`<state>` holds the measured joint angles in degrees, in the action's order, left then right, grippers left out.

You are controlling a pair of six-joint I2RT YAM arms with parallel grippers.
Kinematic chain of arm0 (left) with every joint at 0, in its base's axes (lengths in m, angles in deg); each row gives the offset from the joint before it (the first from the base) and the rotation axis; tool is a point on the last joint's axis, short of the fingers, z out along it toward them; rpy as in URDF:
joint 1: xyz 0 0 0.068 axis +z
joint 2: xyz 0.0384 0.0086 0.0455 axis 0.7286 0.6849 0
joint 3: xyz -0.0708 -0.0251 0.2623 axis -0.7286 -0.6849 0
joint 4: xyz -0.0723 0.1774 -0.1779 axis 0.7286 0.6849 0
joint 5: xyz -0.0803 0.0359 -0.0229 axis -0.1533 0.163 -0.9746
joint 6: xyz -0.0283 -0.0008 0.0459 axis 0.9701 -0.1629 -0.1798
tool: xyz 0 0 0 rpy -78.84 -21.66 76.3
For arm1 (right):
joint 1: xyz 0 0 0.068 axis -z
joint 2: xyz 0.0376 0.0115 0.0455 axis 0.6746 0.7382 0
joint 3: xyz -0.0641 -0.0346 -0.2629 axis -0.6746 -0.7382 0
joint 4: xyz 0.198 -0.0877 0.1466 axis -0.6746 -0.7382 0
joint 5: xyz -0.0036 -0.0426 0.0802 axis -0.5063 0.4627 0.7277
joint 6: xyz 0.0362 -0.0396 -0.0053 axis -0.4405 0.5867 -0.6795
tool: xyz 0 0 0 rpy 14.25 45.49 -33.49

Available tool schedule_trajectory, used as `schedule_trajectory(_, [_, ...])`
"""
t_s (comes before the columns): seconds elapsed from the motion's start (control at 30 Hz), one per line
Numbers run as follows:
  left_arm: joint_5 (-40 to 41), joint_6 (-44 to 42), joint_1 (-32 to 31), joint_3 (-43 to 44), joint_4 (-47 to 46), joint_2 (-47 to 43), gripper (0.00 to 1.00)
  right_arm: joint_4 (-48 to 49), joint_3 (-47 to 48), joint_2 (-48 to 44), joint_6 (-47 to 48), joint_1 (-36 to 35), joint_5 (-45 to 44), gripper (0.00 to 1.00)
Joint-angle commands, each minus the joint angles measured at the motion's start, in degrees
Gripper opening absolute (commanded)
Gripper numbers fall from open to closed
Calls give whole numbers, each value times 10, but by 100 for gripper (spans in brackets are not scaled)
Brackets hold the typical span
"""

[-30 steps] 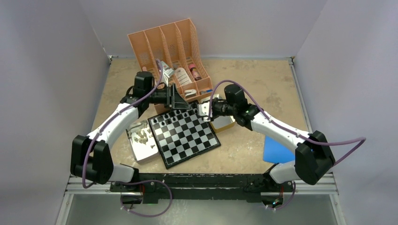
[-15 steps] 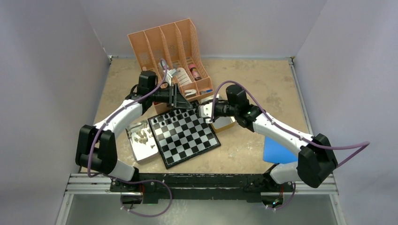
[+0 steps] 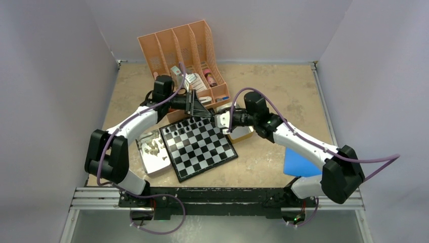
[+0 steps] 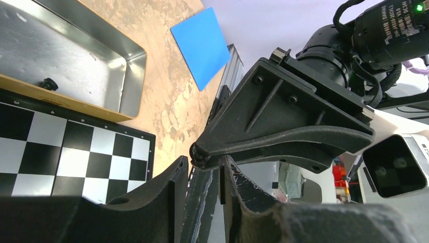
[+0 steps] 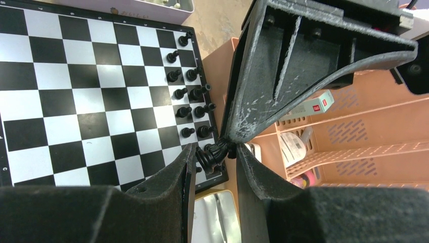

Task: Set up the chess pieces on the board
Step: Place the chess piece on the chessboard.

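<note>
The left gripper [image 3: 202, 107], its closure unreadable, is close beside the right gripper [image 3: 216, 119], seemingly clamped on a small black chess piece [image 5: 212, 153] above the far corner of the black-and-white checkered board [image 3: 202, 149]: likely a regrasp before placing.

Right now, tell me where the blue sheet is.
Top view: the blue sheet lies flat on the table's right side near the front edge, right of the chessboard and partly hidden under the right arm.

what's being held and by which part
A black chess piece, sideways, one end at the tip of the left gripper, flanked by the right gripper. Which grips it cannot be told.
</note>
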<state>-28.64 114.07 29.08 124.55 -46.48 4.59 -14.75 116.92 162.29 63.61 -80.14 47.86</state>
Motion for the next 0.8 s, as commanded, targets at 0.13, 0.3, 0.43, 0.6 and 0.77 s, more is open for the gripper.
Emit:
schedule_trajectory(0.13, [-12, -14, -10, 22, -19, 7, 25, 18, -3, -22, 8, -6, 15, 18])
schedule_trajectory(0.3, [-16, -15, -12, 26, -19, 10, 18, 17, -2, -21, 7, -7, 11, 18])
schedule_trajectory(0.43, [-16, -17, -14, 27, -15, 12, 7, 18, -1, -17, 5, -8, 9, 19])
schedule_trajectory(0.6, [-15, -25, -14, 33, -2, 12, 0, 26, -2, -13, -7, -8, 0, 23])
schedule_trajectory(0.77, [36, -37, -14, 37, 23, -9, 0, 70, -24, -14, -57, -8, -32, 41])
